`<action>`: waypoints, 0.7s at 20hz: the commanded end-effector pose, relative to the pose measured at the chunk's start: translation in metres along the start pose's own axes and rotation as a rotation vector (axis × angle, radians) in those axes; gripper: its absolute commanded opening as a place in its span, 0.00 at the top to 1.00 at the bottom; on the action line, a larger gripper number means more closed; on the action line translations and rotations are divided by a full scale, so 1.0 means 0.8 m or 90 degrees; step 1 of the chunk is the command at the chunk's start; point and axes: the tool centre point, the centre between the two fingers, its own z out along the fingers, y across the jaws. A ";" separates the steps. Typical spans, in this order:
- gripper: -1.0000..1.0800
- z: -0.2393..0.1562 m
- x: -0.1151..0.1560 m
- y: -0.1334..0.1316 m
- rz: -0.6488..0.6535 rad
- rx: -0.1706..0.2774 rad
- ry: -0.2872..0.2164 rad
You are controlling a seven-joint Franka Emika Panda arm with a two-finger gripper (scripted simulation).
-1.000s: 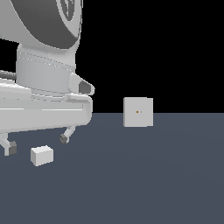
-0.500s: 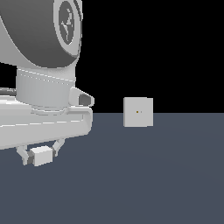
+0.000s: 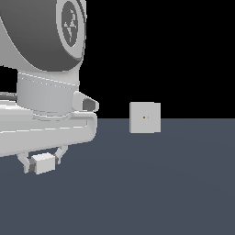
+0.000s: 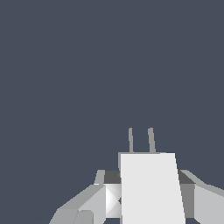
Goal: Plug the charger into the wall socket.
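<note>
The charger (image 3: 44,163) is a small white block low on the exterior view's left, resting on the dark floor. My gripper (image 3: 42,160) hangs under the big white arm, with one finger on each side of the block. In the wrist view the charger (image 4: 151,188) fills the space between the fingers (image 4: 109,197), both pads lie against its sides, and its two thin prongs (image 4: 151,140) stick out ahead. The wall socket (image 3: 145,117) is an upright white square plate with a small yellowish dot at its centre. It stands well off to the exterior view's right of the charger.
The arm's white and grey body (image 3: 46,69) takes up the exterior view's left and upper part. A flat dark blue-grey floor (image 3: 160,193) stretches from the charger to the socket, with a black background behind it.
One second ago the fingers hung above and apart from the charger. They came down around it half a second ago and now press its sides. The charger has stayed in place.
</note>
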 end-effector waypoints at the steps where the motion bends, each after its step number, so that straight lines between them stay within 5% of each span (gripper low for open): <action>1: 1.00 -0.001 0.000 0.003 0.004 -0.001 0.000; 7: 1.00 -0.020 -0.004 0.051 0.064 -0.020 0.001; 14: 1.00 -0.075 -0.035 0.169 0.218 -0.068 0.003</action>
